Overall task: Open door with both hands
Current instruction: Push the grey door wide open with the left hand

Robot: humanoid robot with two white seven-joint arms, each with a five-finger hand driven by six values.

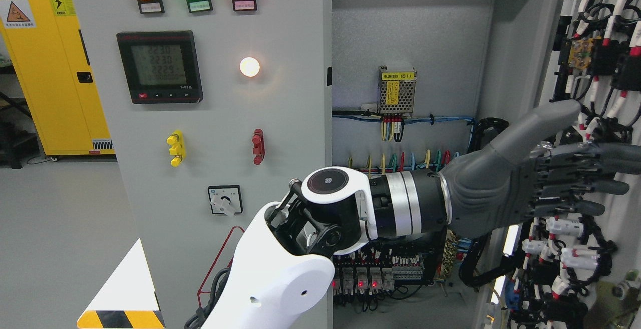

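My left arm comes in at the bottom left of the middle and reaches across to the right. Its grey hand (583,166) is open, with straight fingers (596,171) laid against the wired inner face of the right door (608,83) and the thumb raised. That door stands swung open at the picture's right edge, baring the cabinet interior (405,48). The left door (290,128), a grey panel with lamps, a meter and switches, is closed. My right arm is out of view.
Inside the cabinet are a small power supply (396,90), coloured wiring and terminal blocks (375,274) with red lights. A yellow cabinet (55,68) stands at the far left on the grey floor. A striped black-and-yellow marker (120,314) shows at the bottom left.
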